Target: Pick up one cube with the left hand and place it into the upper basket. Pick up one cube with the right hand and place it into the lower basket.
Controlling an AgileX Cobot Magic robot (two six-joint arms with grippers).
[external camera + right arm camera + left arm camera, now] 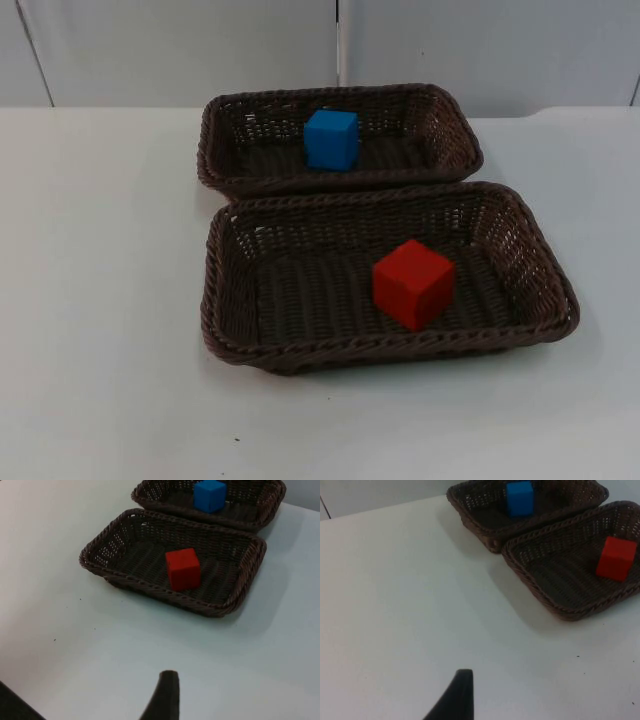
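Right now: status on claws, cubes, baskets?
Both claws back off the baskets, holding nothing. Blue cube in upper basket. Red cube in lower basket. Nothing obstructing.

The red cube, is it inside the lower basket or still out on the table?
Inside. The red cube sits on the woven floor of the lower basket, right of its middle, with the rim all around it.

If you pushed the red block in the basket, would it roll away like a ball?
Probably not. The red block has flat faces and sharp corners, so it would likely slide or tip over once, not roll. The woven floor of the lower basket looks bumpy, so it might catch, and the raised rim should stop it from getting out.
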